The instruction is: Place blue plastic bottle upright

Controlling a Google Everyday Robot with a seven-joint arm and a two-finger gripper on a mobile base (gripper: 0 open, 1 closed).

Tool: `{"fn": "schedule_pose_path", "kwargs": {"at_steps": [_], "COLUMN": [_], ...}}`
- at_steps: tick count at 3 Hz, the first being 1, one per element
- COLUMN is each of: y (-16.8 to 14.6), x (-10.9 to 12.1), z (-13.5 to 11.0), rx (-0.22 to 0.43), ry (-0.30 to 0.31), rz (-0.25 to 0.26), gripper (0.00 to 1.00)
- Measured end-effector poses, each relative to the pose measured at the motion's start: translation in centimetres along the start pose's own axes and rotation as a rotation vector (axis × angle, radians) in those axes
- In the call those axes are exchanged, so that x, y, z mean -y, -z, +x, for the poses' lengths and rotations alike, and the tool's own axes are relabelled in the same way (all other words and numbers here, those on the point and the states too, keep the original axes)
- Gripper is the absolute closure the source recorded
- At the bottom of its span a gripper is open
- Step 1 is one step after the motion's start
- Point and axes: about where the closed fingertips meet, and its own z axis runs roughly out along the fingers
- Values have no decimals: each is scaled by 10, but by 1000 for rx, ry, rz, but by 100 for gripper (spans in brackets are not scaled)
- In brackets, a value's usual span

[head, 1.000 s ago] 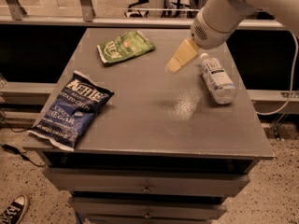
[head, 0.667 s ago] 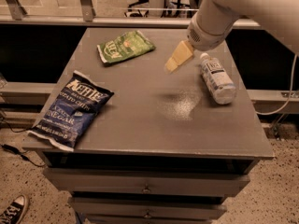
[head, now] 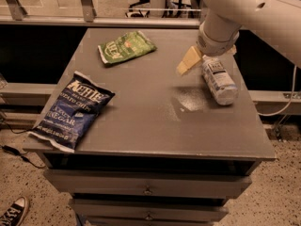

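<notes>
Since a second ago the white, smooth-shelled arm [head: 244,6] has swung lower across the 1 o'clock corner. Its gripper [head: 209,55] has settled closer over the cap end of the blue plastic bottle [head: 220,81], which has not shifted.

The bottle lies on its side at 2 o'clock on the table [head: 155,126]. It is a clear, pale, ribbed cylinder with a white label bearing a dark panel. Its base points toward 5 o'clock and its cap is hidden under the wrist.

The gripper is spread, not clamped. One flat, tan, wedge-shaped finger [head: 188,61] angles down at the bottle's 9 o'clock side with a gap between them. Only a sliver of the other finger shows at the far side.

The tabletop is matte grey with a dull sheen patch just beside the bottle. A crinkled green foil bag [head: 126,47] lies flat at 11 o'clock. A glossy dark blue chip bag [head: 70,109] lies at 8 o'clock, its lower edge overhanging the table. Below the top are grey drawers [head: 148,185] with small round knobs.
</notes>
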Motion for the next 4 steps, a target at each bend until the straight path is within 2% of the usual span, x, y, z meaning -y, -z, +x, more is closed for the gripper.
{"fn": "schedule_pose_path", "kwargs": {"at_steps": [2, 3, 4], "y": [-23, -26, -24], "x": [24, 28, 32], "z": [15, 16, 17], "rx": [-88, -123, -148], "ry": [-72, -82, -85], "rz": [52, 77, 108], "gripper": [0, 16, 47]}}
